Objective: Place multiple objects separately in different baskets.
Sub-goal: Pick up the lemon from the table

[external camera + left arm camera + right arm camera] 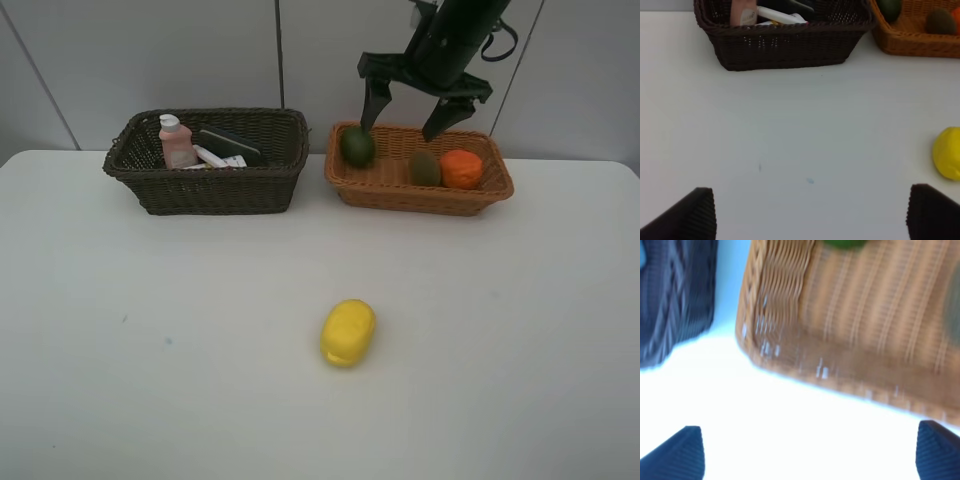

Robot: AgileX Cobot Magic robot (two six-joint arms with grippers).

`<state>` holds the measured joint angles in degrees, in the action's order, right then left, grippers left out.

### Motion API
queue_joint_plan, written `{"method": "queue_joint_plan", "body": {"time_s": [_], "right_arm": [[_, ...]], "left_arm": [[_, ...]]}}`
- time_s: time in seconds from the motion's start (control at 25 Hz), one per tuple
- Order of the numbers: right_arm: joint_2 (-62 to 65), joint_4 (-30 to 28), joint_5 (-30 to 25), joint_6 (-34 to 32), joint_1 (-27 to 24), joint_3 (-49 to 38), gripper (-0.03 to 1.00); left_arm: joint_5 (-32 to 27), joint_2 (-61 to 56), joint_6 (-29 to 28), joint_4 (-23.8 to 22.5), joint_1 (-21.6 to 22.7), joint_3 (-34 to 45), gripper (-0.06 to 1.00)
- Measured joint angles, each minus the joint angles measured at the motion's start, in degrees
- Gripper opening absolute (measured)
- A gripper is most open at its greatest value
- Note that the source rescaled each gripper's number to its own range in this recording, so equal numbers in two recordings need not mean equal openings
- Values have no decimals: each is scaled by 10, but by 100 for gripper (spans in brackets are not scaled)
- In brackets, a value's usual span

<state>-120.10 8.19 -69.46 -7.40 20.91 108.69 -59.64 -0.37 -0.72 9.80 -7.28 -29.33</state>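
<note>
Two woven wicker baskets, dark brown (210,165) and orange-tan (420,185), on a smooth matt white table (150,350); glossy yellow lemon (347,332).

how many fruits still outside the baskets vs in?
1 outside: the yellow lemon on the white table. 3 in the orange-tan basket: avocado at its left end, kiwi and orange toward the right. Nothing appears hidden.

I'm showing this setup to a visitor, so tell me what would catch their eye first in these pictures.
The yellow lemon stands out, lying alone on the white table in front of both baskets. Behind it, the right gripper hangs with its jaws open above the orange-tan basket, which holds an avocado, a kiwi and an orange. To the left, the dark brown basket holds a pink bottle.
</note>
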Motion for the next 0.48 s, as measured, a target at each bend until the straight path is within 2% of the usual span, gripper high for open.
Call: {"method": "queue_joint_plan", "body": {"time_s": [0.16, 0.28, 0.48], "right_arm": [[63, 1, -2, -15, 29, -142, 100], [94, 3, -5, -67, 61, -235, 100], [107, 6, 5, -137, 120, -331, 100]], "left_arm": [[0, 0, 0, 0, 0, 0, 100], [0, 0, 0, 0, 0, 0, 100], [1, 0, 0, 0, 0, 0, 100]]}}
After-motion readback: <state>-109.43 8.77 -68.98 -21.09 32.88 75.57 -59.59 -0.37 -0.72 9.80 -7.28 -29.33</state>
